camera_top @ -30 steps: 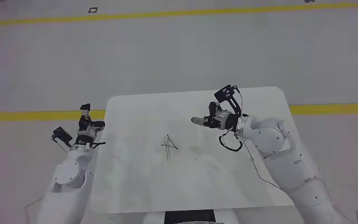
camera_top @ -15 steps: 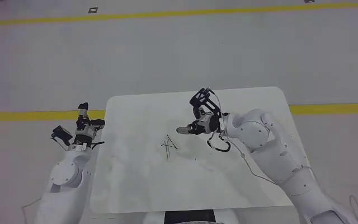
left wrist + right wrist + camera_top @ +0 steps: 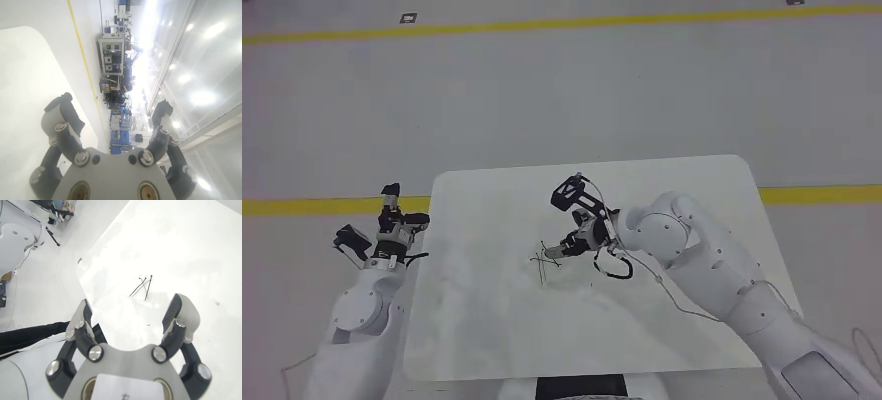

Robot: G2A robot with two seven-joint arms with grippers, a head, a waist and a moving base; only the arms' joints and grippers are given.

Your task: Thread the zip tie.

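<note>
Where the top view looks down on it, the table (image 3: pixel 492 320) is a smooth white slab with rounded corners, its surface faintly clouded with grey smudges, and the zip ties (image 3: pixel 545 262) lie left of its middle as a small tangle of hair-thin black strands crossing one another. The right gripper (image 3: pixel 560 249) hangs just beside that tangle on its right, and it touches no strand. The left gripper (image 3: pixel 400 205) is held off the table's left edge, well apart from the ties. From the left wrist view, that gripper's fingers (image 3: pixel 62 113) are blunt grey metal fitted with matte black pads and round silver screws. Its jaws stand wide apart with nothing between them, one over the table's curved corner. From the right wrist view, the pads (image 3: pixel 171 309) are black ribbed rubber backed by smooth silver shells, and the jaws are spread wide and hold nothing. Beyond their tips the zip ties rest flat on the white top: four, as far as can be made out, stiff slender straps, each ending in a tiny square head, the heads close together and the tails fanned and crossing. A dark speck (image 3: pixel 217 303) marks the table off to one side.
</note>
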